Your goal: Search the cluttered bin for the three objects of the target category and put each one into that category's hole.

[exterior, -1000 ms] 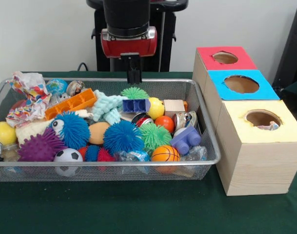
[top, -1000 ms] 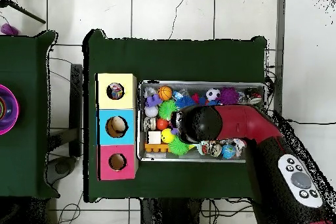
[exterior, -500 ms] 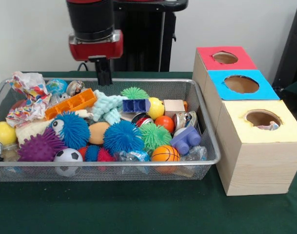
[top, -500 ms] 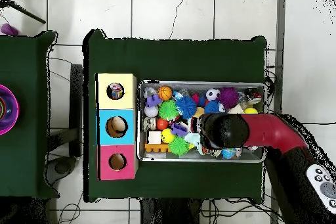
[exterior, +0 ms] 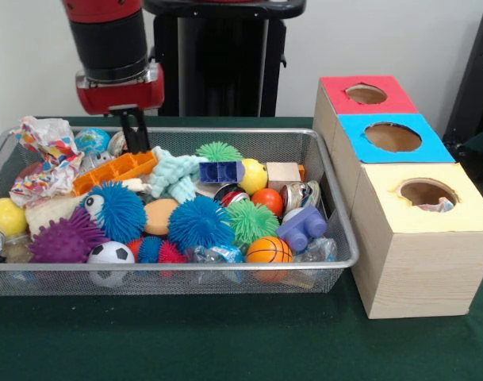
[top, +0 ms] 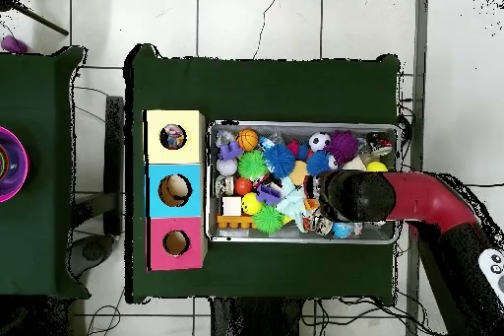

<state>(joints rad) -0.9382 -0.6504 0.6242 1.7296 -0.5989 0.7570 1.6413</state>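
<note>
The wire mesh bin point(exterior: 341, 225) holds many toys. Two crumpled printed paper wads lie at its left end: one point(exterior: 47, 136) against the far corner, one point(exterior: 41, 179) just in front of it. A third wad point(exterior: 437, 205) shows inside the hole point(exterior: 427, 193) of the yellow-topped box point(exterior: 419, 246); it also shows in the overhead view point(top: 174, 137). My gripper point(exterior: 135, 135) hangs over the bin's far left part, above an orange block tray, right of the wads. Its fingers are closed and hold nothing. In the overhead view the arm's head point(top: 349, 194) hides the gripper and the two wads in the bin.
Blue-topped point(exterior: 393, 136) and red-topped point(exterior: 366, 94) boxes stand behind the yellow one. The bin holds spiky balls point(exterior: 197, 224), a mint fuzzy toy point(exterior: 175, 175), an orange block tray point(exterior: 114, 168), a soccer ball point(exterior: 110, 255) and a purple block point(exterior: 302, 228).
My gripper has moved along the bin's far side towards the end with the paper wads, and has come down closer to the toys.
</note>
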